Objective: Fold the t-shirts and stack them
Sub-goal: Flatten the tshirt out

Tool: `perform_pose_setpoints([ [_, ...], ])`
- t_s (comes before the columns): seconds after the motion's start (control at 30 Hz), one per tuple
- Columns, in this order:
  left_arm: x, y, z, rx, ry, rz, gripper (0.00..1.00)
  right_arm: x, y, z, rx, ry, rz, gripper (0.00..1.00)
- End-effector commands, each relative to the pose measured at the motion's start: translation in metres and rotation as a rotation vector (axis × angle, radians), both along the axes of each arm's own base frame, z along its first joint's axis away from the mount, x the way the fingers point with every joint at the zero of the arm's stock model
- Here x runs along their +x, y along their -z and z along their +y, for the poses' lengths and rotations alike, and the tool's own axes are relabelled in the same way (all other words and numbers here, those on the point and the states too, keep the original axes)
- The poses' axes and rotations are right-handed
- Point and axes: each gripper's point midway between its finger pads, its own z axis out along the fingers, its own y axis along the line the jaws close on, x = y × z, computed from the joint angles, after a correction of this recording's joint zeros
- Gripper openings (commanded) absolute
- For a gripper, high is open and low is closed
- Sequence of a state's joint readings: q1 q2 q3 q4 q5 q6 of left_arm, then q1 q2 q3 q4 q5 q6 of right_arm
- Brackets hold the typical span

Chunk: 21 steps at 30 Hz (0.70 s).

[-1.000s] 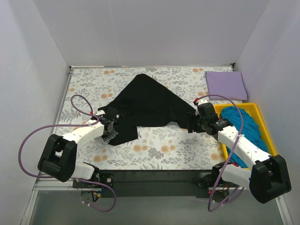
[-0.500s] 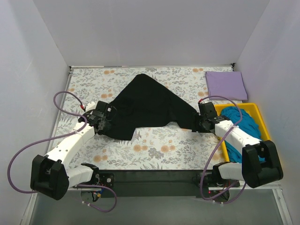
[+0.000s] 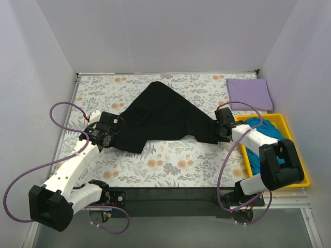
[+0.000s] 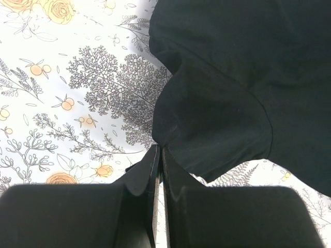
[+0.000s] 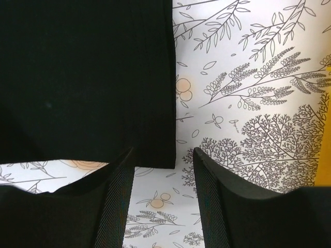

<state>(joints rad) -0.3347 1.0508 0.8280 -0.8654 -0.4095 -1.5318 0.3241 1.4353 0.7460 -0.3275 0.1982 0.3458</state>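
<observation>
Your left gripper clamps the near-left corner of the black shirt, which lies spread lengthwise across the floral cloth toward your right gripper, whose jaws stand apart just short of its right corner.

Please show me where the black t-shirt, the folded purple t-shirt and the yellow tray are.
black t-shirt (image 3: pixel 165 116), top external view, the middle of the spread cloth.
purple t-shirt (image 3: pixel 249 94), top external view, the centre of the folded square.
yellow tray (image 3: pixel 271 116), top external view, its far rim.
</observation>
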Motion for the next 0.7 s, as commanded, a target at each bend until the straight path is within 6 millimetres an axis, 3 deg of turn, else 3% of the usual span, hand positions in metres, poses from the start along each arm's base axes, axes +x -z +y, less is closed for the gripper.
perform_pose_setpoints([
  [0.0,0.003,-0.018,0.003,0.003,0.002,-0.046,0.0,0.012,-0.002,0.004,-0.013,0.028,-0.021,0.54],
  [0.17,0.004,-0.024,0.004,0.004,0.008,-0.073,0.0,-0.001,0.018,0.001,-0.054,0.022,0.05,0.54],
  [0.33,0.005,-0.033,0.007,0.017,0.008,-0.1,0.0,-0.034,0.042,-0.003,-0.09,0.006,0.192,0.52],
  [0.43,0.005,-0.04,0.009,0.022,0.007,-0.118,0.0,-0.05,0.049,-0.004,-0.086,0.0,0.25,0.42],
  [0.5,0.004,-0.042,0.011,0.026,0.001,-0.124,0.0,-0.058,0.051,-0.005,-0.087,-0.003,0.273,0.28],
  [0.63,0.005,-0.039,0.013,0.041,-0.005,-0.123,0.0,-0.061,0.049,-0.01,-0.101,-0.009,0.266,0.01],
  [0.67,0.007,-0.038,0.013,0.039,-0.007,-0.131,0.0,-0.058,0.047,-0.012,-0.118,-0.011,0.253,0.01],
])
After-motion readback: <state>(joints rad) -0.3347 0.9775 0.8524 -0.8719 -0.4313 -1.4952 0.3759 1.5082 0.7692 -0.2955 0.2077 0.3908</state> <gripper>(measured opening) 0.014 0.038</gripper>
